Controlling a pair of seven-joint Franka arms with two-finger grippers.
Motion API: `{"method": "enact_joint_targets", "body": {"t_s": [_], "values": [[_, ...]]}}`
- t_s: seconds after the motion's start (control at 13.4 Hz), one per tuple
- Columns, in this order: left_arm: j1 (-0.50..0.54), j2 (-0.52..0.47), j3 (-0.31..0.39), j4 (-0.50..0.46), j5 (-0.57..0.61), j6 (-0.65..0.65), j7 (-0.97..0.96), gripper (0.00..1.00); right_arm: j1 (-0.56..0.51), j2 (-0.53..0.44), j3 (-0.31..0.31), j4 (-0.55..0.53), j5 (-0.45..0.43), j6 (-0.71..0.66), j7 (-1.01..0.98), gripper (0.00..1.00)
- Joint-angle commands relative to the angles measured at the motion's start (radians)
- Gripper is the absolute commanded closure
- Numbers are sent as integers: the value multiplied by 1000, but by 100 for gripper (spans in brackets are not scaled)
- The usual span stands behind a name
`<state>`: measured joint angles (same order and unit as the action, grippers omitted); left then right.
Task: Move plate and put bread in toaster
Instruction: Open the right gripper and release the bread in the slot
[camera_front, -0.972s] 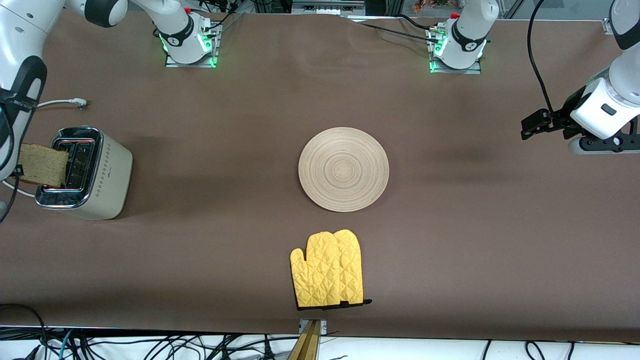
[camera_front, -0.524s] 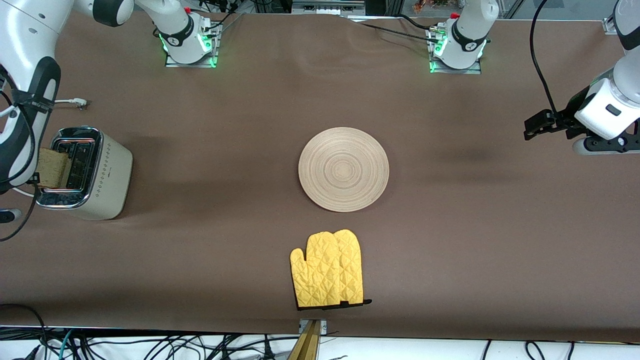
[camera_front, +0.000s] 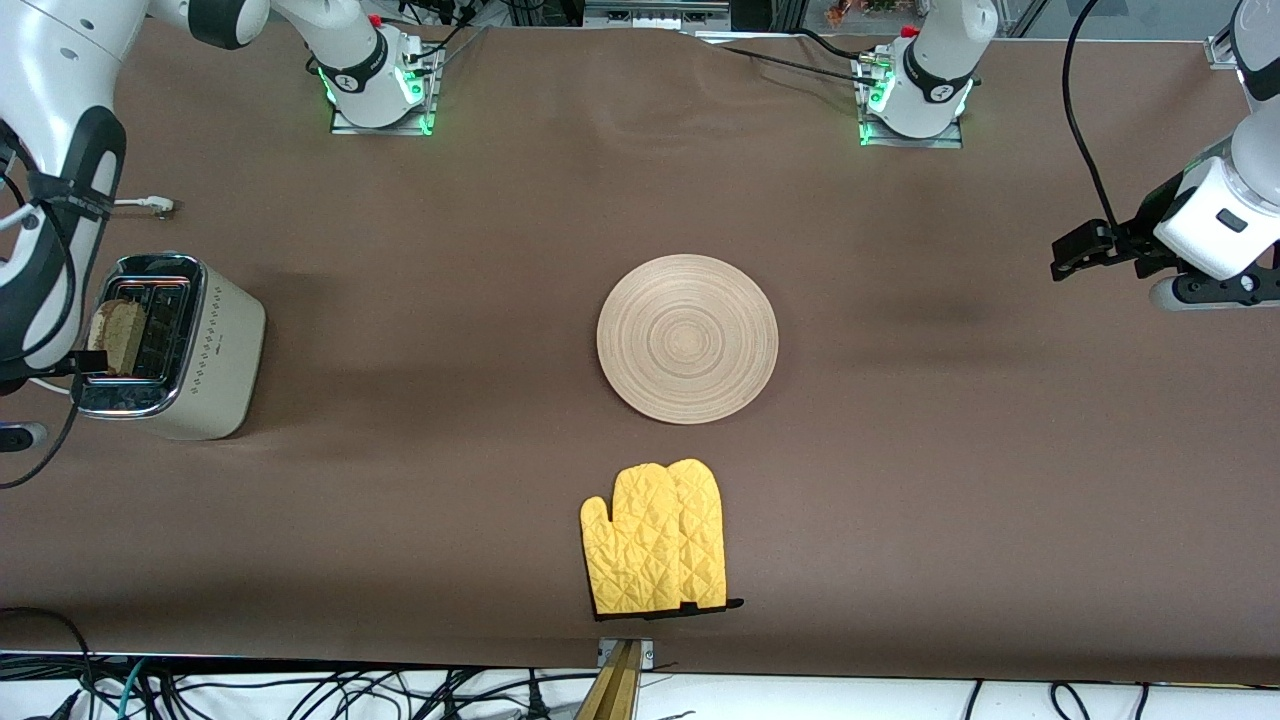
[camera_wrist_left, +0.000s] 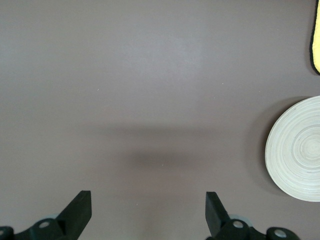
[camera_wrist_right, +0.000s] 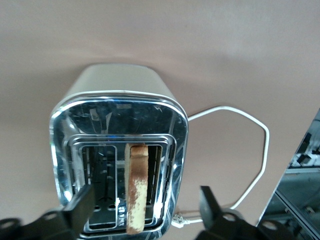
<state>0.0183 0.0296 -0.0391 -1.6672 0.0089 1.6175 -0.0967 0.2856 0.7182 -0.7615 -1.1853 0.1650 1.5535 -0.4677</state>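
The cream toaster stands at the right arm's end of the table. The bread stands on edge in one of its two slots and sticks up out of the chrome top; the right wrist view shows it too. My right gripper is open over the toaster, one finger on each side of the bread, not touching it. The wooden plate lies bare in the middle of the table. My left gripper is open and empty, over bare table at the left arm's end.
A yellow oven mitt lies nearer the front camera than the plate. The toaster's white cord loops on the table beside it. The plate's rim and the mitt's edge show in the left wrist view.
The bread went from tilted over the toaster's top down into a slot. My right gripper has let go of it. My left arm barely moved.
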Motion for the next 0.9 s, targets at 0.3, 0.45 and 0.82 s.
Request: {"method": "enact_joint_targets", "body": {"t_s": [0.3,0.45,0.82], "values": [[14,-5,-5,20,37,-18,12,0,64,-66,2,24,195,-29,-5,0],[14,-5,-7,20,37,-18,12,0,98,-85,4,24,195,-29,-3,0],[12,-5,-13,18,39,-13,11,0,97,-215,164,-28,140,-10,24,0]]}}
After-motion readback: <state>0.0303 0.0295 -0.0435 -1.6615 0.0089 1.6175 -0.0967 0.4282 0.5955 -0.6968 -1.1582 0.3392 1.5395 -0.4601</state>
